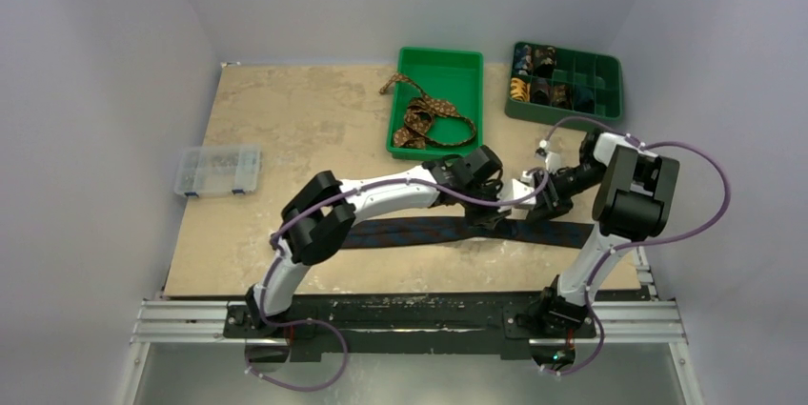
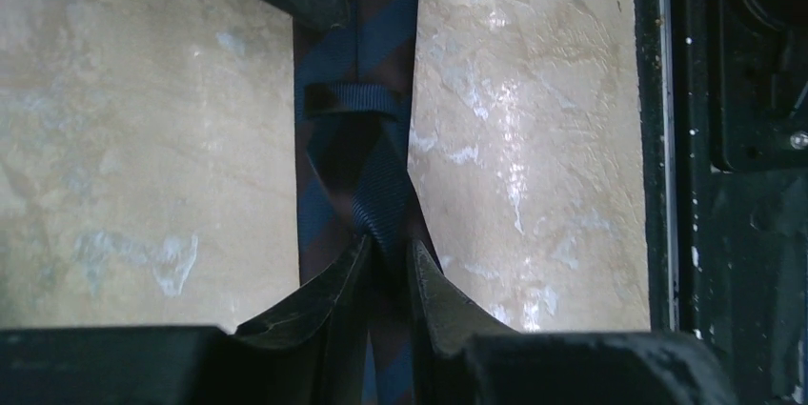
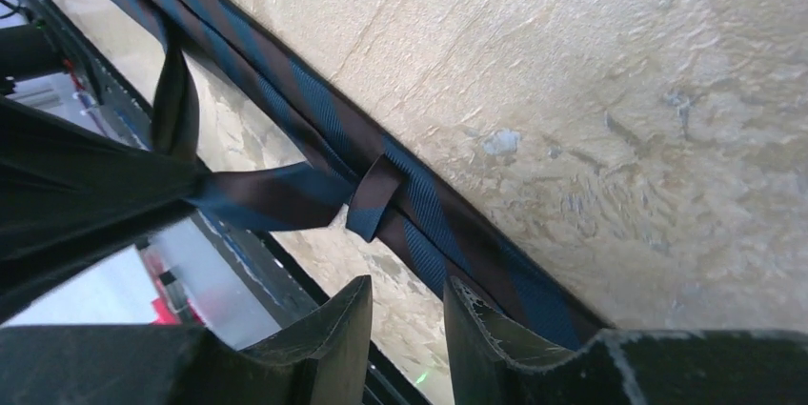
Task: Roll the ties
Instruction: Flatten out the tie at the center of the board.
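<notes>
A dark navy tie (image 1: 410, 232) with brown stripes lies flat across the table near its front edge. In the left wrist view my left gripper (image 2: 389, 257) has its jaws close together on a narrow raised strand of this tie (image 2: 357, 157), just below the tie's keeper loop (image 2: 351, 100). The right wrist view shows that strand (image 3: 276, 191) running taut from the loop to the left gripper's fingers. My right gripper (image 3: 408, 295) hovers just above the tie (image 3: 438, 214), open, with nothing between its fingers. A brown patterned tie (image 1: 429, 119) lies loose in a green tray (image 1: 457, 62).
A green compartment bin (image 1: 600, 76) with several rolled ties stands at the back right. A clear plastic box (image 1: 217, 170) sits at the table's left edge. The black rail (image 1: 410, 314) runs along the front edge, close below the tie.
</notes>
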